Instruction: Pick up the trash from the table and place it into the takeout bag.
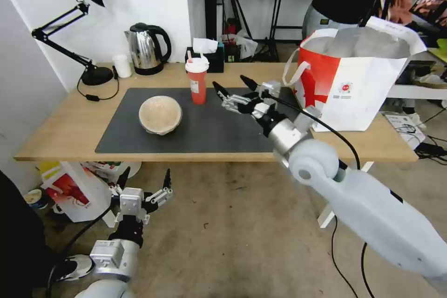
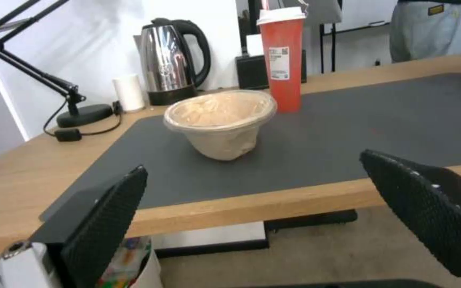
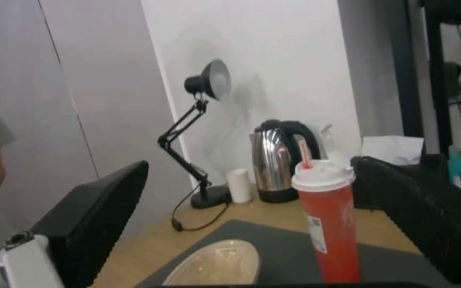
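Two pieces of trash sit on the table [image 1: 60, 135]: the beige bowl [image 1: 160, 114] in the middle and the red cup [image 1: 197, 80] nearer the back edge. The takeout bag [image 1: 358, 79] stands at the right end. The right gripper [image 1: 233, 86] is open and empty beside the cup. The left gripper [image 1: 145, 179] hangs open below the front edge. No white bowl is on the table, so it may be bagged already.

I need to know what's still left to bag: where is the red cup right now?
The red cup stands upright at the dark mat's back edge, between the beige bowl and the open right gripper.
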